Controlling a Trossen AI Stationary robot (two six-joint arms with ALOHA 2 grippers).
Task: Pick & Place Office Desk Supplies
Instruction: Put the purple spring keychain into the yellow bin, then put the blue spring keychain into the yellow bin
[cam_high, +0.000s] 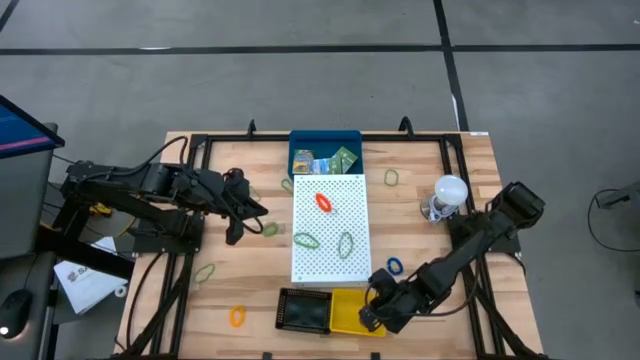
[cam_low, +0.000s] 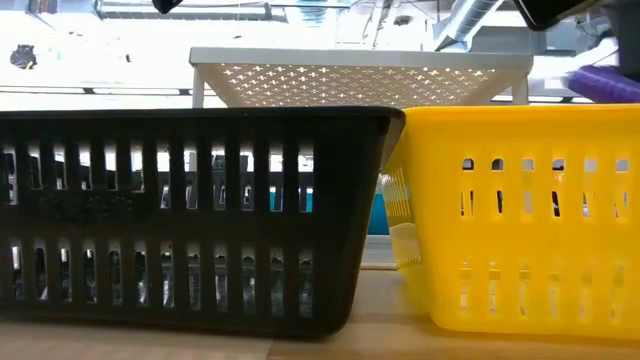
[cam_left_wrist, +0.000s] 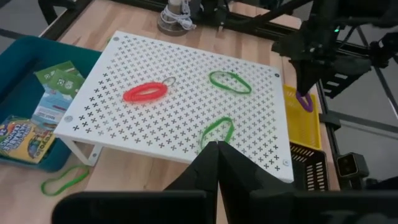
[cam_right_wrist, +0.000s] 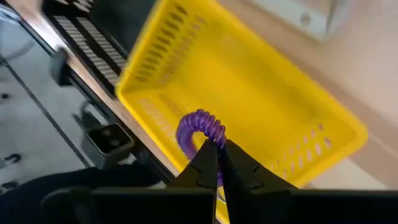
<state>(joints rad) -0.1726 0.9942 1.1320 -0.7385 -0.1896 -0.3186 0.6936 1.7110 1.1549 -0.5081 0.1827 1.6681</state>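
Observation:
My right gripper (cam_right_wrist: 217, 146) is shut on a purple coiled band (cam_right_wrist: 198, 126) above the yellow basket (cam_right_wrist: 261, 93) at the table's near edge. The band also shows in the left wrist view (cam_left_wrist: 304, 101) and the low view (cam_low: 603, 83). My left gripper (cam_left_wrist: 216, 149) is shut and holds nothing, raised over the table left of the white perforated board (cam_high: 330, 228). A red band (cam_high: 325, 202) and two green bands (cam_high: 305, 240) (cam_high: 345, 243) lie on the board. Printed packets (cam_high: 325, 160) lie in the blue tray (cam_high: 300, 140). My right gripper pinches the purple band between its two fingertips at one spot of the coil (cam_right_wrist: 211, 138). The fingers slant down from the table's right side. The rest of the loop curls out beyond the fingertips, lifted clear above the yellow basket's inside.
A black basket (cam_high: 305, 310) stands left of the yellow basket (cam_high: 348, 312). Loose bands lie on the wood: green (cam_high: 392, 178), blue (cam_high: 395, 266), green (cam_high: 205, 270), orange (cam_high: 237, 316). A white bulb-like object (cam_high: 450, 190) stands at the right. A black frame borders the table.

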